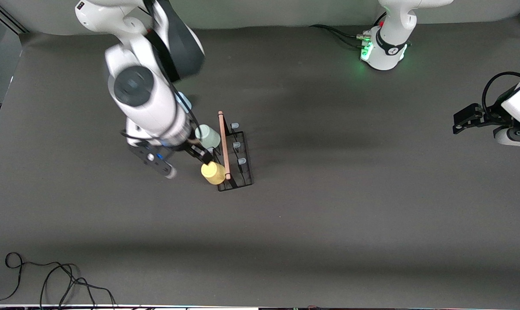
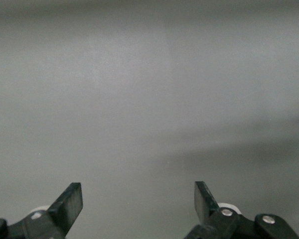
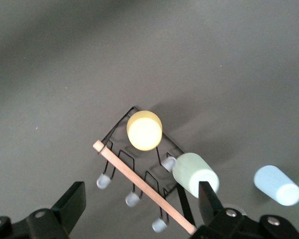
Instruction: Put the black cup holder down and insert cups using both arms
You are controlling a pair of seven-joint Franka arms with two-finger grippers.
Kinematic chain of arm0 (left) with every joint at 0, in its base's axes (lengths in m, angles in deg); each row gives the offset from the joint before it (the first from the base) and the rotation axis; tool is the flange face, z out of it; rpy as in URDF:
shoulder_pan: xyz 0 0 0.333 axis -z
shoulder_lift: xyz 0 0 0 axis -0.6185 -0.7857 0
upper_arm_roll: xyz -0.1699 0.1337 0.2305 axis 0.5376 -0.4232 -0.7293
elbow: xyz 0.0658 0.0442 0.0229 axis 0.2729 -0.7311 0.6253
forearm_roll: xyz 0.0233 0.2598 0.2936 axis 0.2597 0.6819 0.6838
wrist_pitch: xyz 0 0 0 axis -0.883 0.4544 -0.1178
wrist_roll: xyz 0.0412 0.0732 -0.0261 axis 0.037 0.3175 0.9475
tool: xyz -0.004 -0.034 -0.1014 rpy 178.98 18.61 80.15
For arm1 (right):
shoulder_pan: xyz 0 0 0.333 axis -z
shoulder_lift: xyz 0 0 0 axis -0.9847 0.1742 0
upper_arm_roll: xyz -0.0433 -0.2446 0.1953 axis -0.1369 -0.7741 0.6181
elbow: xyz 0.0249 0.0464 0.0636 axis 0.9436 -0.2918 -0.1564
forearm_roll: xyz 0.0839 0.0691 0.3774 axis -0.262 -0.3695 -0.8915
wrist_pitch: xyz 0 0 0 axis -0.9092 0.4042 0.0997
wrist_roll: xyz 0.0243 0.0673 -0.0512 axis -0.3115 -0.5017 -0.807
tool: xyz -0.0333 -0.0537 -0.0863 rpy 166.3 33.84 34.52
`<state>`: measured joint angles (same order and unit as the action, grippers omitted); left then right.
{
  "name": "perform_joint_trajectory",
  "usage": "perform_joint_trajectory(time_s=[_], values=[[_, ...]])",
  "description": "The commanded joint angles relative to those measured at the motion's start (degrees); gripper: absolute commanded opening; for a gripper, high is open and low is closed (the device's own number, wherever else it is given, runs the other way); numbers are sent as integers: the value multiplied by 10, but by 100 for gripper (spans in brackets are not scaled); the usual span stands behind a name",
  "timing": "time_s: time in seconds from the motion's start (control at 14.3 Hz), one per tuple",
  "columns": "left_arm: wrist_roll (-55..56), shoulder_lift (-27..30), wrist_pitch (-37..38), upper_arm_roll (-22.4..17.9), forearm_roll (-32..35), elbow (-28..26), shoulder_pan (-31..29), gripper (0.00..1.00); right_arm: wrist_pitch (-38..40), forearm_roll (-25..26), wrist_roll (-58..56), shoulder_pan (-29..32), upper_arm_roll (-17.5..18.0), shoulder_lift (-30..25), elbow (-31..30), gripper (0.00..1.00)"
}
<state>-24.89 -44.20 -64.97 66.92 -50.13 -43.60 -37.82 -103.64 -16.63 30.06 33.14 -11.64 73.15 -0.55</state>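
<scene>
The worktop [image 1: 328,215] is covered w/ a dark grey mat, a loose black cable [image 1: 48,280] is seen at the corner nearest the front camera on the right arm's end.

The right arm [image 1: 143,99] is stretched out from its base edge toward the middle of the worktop. The left arm [image 1: 518,116] is parked at its own end edge, just waiting.

The black cup holder [image 1: 236,157] is stood upright on the worktop approx mid-way, a bit toward the right arm's end, wooden rod handle [image 1: 224,144] on top. Bluish-tipped pegs [image 1: 238,145] are left bare on the side toward the left arm's end.

The right claw [image 1: 199,156] is hung over the holder's cup side, spread wide w/ nothing gripped, as shown in the right wrist view [image 3: 139,209]. The left claw [image 1: 464,119] is also spread wide, nothing in it, only bare mat seen in its wrist view [image 2: 138,201].

Cups: the yellow cup [image 1: 213,172] is seated on the peg nearest the front camera, the pale green cup [image 1: 208,136] on the farthest peg. The light blue cup [image 3: 276,185] is stood upside down on the mat beside the holder, toward the right arm's base edge, mostly hidden by the arm in front view.
</scene>
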Motion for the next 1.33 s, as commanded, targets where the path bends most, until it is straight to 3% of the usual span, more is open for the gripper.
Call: perform_joint_trajectory(time_s=[0.0,0.21,0.56,0.77,1.12,1.26], values=[[-4,-3,9,-1,2,11,0,100,46,-1,-93,1,-39,-55,-11,100],[-4,-3,8,0,2,10,0,100,70,1,-217,2,-85,-109,-43,100],[-5,-3,8,-1,2,10,-1,100,71,8,-405,139,-55,-183,-100,100],[-4,-3,8,-1,2,10,-1,100,72,44,-519,260,15,-202,-108,100],[-6,-3,7,-1,2,10,-1,100,73,62,-596,477,188,-209,-109,100],[-6,-3,6,-1,2,10,-1,100,73,89,-603,488,205,-209,-108,100]])
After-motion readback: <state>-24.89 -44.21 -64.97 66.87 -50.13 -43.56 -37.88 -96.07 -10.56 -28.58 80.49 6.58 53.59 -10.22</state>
